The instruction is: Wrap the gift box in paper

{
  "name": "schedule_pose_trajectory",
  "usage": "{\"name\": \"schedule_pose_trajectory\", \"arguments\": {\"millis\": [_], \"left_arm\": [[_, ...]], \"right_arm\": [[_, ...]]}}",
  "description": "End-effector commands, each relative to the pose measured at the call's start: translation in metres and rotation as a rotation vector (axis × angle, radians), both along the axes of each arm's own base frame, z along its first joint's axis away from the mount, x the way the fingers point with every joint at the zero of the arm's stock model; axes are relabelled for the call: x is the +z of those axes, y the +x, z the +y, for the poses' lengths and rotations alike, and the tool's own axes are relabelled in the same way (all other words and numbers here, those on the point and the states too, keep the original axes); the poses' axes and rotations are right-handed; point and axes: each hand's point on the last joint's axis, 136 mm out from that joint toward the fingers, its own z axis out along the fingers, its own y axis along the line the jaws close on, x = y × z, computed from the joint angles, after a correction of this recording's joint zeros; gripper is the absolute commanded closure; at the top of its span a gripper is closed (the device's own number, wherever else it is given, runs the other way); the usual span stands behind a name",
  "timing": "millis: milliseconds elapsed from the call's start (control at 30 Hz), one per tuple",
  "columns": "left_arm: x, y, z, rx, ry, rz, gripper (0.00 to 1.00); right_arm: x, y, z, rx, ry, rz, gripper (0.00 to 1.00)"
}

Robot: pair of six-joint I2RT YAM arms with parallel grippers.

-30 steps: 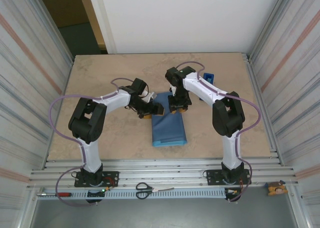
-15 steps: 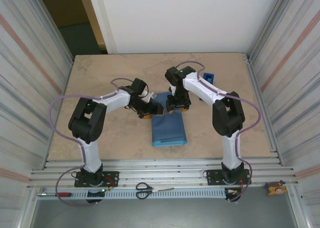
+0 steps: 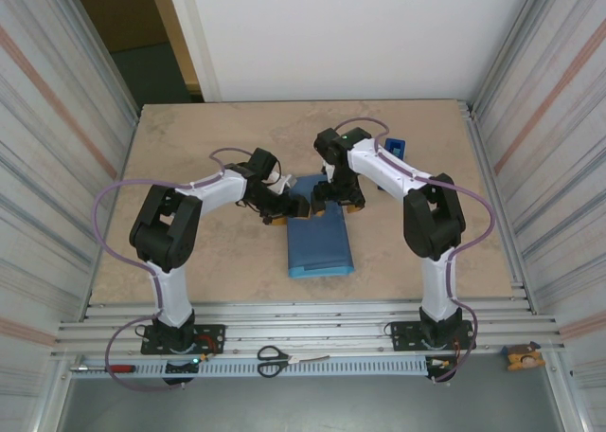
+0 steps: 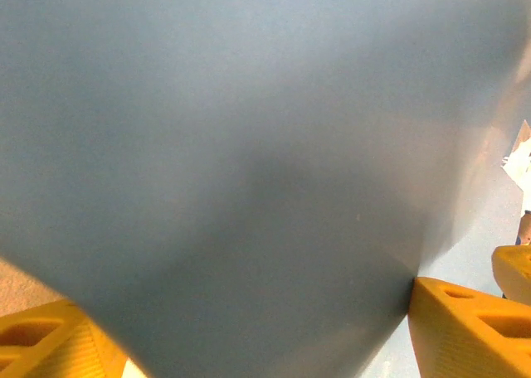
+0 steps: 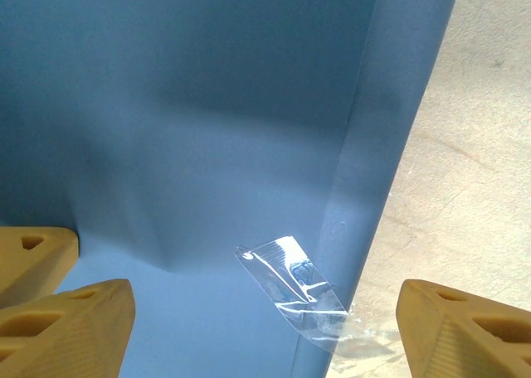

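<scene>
The right jaws are now standing wide, where a second ago they were about half closed. In the right wrist view their yellow tips are sitting at the two lower corners with nothing clamped between them. A short strip of clear tape [image 5: 292, 283] is lying in that gap, crossing the edge of a fold in the paper [image 5: 207, 104] and reaching toward the bare bench [image 5: 473, 146]. I am reading this as the strip having just been let go, so one seam is being fixed. The wrapping looks only partly done, since the near end of the sheet is lying flat.

The gift box is hidden. It is probably sitting under the far end of the paper, between the two sets of jaws.

In the top view the right arm [image 3: 388, 171] is reaching inward with its wrist bent down over the far right corner of the paper. It is sitting in about the same place as a second ago.

The left arm [image 3: 213, 190] is holding its place, elbow folded and forearm stretched across to the paper's far left edge. The left jaws are spread just as wide. Slate-blue paper is filling the space between their tips in the left wrist view, apparently pinched. Whether they are pressing it down I cannot tell.
</scene>
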Motion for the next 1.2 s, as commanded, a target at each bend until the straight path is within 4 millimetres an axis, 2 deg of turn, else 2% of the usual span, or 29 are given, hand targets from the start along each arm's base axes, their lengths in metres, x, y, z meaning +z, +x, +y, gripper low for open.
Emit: {"name": "schedule_pose_trajectory", "arguments": {"millis": [0,133,233,367,433,600,700,867,1067,1167], "left_arm": [[-0.073,-0.030,0.024,-0.023,0.202,0.109,0.18],[-0.073,-0.030,0.023,-0.024,0.200,0.108,0.18],[-0.072,-0.030,0.024,-0.023,0.199,0.107,0.18],[-0.071,-0.030,0.024,-0.023,0.199,0.106,0.18],[-0.072,-0.030,0.024,-0.023,0.199,0.107,0.18],[-0.072,-0.030,0.023,-0.023,0.200,0.110,0.18],[-0.072,-0.030,0.023,-0.025,0.199,0.112,0.18],[-0.073,-0.031,0.024,-0.024,0.205,0.117,0.18],[-0.074,-0.032,0.025,-0.027,0.210,0.119,0.18],[-0.074,-0.032,0.025,-0.029,0.212,0.120,0.18]], "right_arm": [[0.017,0.000,-0.006,-0.027,0.011,-0.046,0.17],[0.031,0.005,-0.015,-0.098,0.086,-0.126,0.21],[0.042,0.007,-0.018,-0.187,0.267,-0.165,0.47],[0.050,0.009,-0.019,-0.307,0.540,-0.180,0.90],[0.050,0.011,-0.016,-0.343,0.649,-0.171,0.99],[0.041,0.015,-0.004,-0.366,0.801,-0.135,1.00],[0.032,0.018,0.001,-0.370,0.822,-0.116,1.00],[0.003,0.014,-0.012,-0.422,0.787,-0.083,1.00],[-0.033,-0.013,-0.022,-0.450,0.750,-0.015,1.00],[-0.029,-0.011,-0.028,-0.461,0.774,-0.031,1.00]]}}
